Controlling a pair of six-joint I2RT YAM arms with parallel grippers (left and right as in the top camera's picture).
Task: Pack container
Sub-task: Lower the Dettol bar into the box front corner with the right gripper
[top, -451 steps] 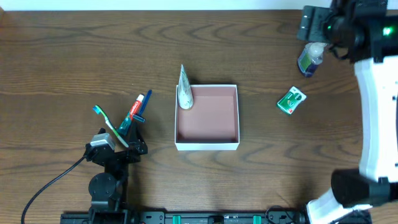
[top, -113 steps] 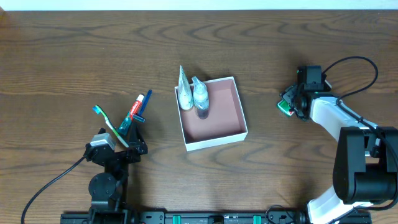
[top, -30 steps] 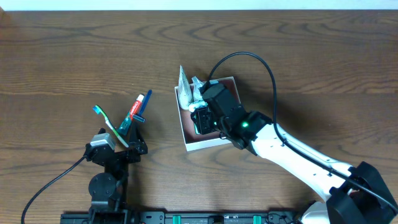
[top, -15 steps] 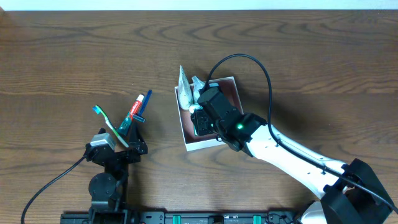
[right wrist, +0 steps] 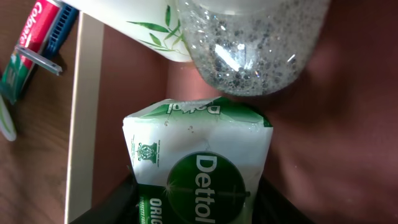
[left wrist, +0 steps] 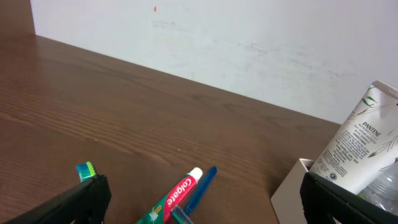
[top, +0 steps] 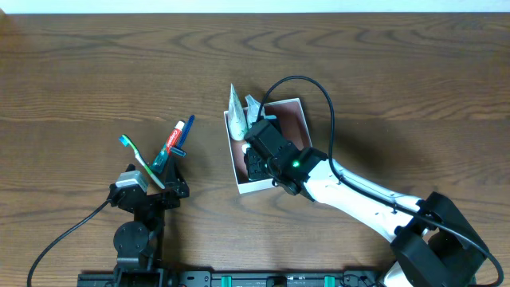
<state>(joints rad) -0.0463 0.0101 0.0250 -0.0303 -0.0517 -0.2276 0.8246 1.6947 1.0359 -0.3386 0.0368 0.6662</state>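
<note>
The container (top: 292,121) is a white box with a pinkish-brown floor at the table's middle. My right gripper (top: 256,163) is down inside its left half, shut on a green and white Dettol soap pack (right wrist: 198,163). The pack lies just in front of a clear speckled bottle (right wrist: 254,48) and a white Pantene tube (right wrist: 134,17) that lean at the container's far-left corner. My left gripper (left wrist: 208,213) stands open and empty over a toothpaste tube (left wrist: 176,197), a blue razor (left wrist: 203,183) and a toothbrush (left wrist: 85,169).
The toothpaste (top: 170,142), razor (top: 184,132) and toothbrush (top: 135,155) lie on the wood table left of the container, by my left gripper (top: 167,172). The right arm's white link (top: 358,195) and cable (top: 319,96) cross the container's right side.
My right gripper has moved from the table's right side down into the container with the soap pack in it. The left arm has not moved.
</note>
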